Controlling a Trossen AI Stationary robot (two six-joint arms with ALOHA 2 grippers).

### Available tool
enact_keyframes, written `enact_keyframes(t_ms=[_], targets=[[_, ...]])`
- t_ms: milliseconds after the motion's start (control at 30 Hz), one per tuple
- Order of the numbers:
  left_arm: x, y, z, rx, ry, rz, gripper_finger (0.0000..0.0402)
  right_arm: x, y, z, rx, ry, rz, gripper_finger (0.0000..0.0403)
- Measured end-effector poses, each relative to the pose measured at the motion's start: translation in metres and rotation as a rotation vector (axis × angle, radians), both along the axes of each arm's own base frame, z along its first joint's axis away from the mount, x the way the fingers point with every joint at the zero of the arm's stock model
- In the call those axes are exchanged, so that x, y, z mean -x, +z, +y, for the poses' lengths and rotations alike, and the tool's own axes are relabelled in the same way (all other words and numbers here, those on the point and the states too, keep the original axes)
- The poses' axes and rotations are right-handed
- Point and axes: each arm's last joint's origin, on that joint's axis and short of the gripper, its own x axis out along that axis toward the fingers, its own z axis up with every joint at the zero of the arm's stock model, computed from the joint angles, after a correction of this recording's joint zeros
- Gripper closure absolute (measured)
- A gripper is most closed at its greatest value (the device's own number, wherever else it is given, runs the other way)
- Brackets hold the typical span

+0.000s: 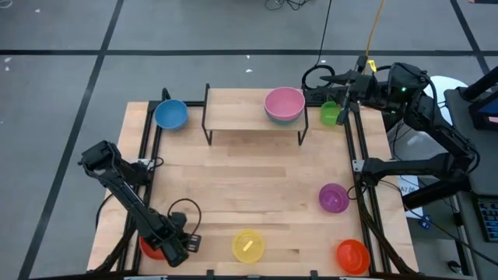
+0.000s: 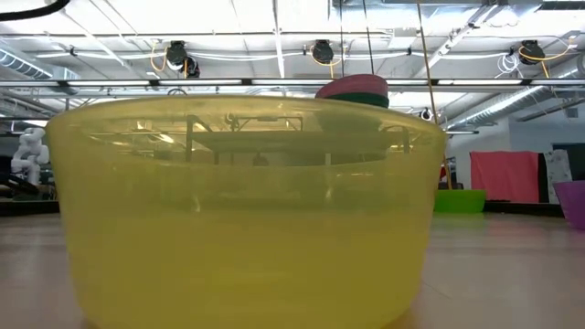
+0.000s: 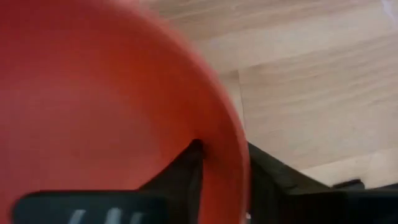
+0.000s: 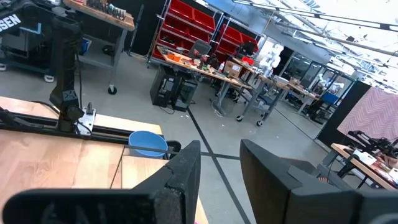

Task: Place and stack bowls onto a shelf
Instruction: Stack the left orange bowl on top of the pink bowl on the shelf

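Observation:
My left gripper [image 1: 170, 247] is at the table's near left corner, closing on the red bowl [image 1: 149, 247], which it partly hides. The shelf [image 1: 241, 117] stands at the far edge with the pink bowl [image 1: 284, 101] nested in the teal one on its right end. The blue bowl [image 1: 170, 114] rests on the table left of the shelf and the green bowl [image 1: 331, 113] to its right. Purple [image 1: 334, 197], orange [image 1: 352, 255] and yellow [image 1: 248, 246] bowls rest on the table. My right gripper [image 4: 221, 174] is open and empty, up by the far right corner near the green bowl. My left gripper [image 3: 224, 152] has the red bowl's rim [image 3: 239, 186] between its fingers but not yet pinched, one finger [image 3: 180, 180] inside the bowl and the other [image 3: 273, 186] outside. Whether the bowl is off the table, I cannot tell.
The yellow bowl [image 2: 242, 210] fills the low view, with the pink-on-teal stack [image 2: 355, 89] showing above it. Black rails [image 1: 366, 218] run along the table's left and right edges. Bare wood lies in the table's middle [image 1: 249, 179] and on the shelf's left part [image 1: 229, 115].

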Motion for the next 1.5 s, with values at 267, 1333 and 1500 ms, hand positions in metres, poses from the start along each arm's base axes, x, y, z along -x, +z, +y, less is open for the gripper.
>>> enact_keyframes(t_ms=[267,1333,1500], targets=[[0.007,0.015,0.008,0.022,-0.048,0.051,0.0389,0.000,0.000,0.000,0.005,0.001,-0.001,0.0298],[0.004,0.188,0.200,-0.526,-0.195,-1.049,0.0396,-0.001,-0.001,-0.001,-0.066,-0.003,-0.016,0.0298],[-0.001,0.219,0.214,-0.698,-0.225,-1.322,0.0396,-0.008,-0.008,-0.004,-0.114,-0.003,0.038,0.0298]])
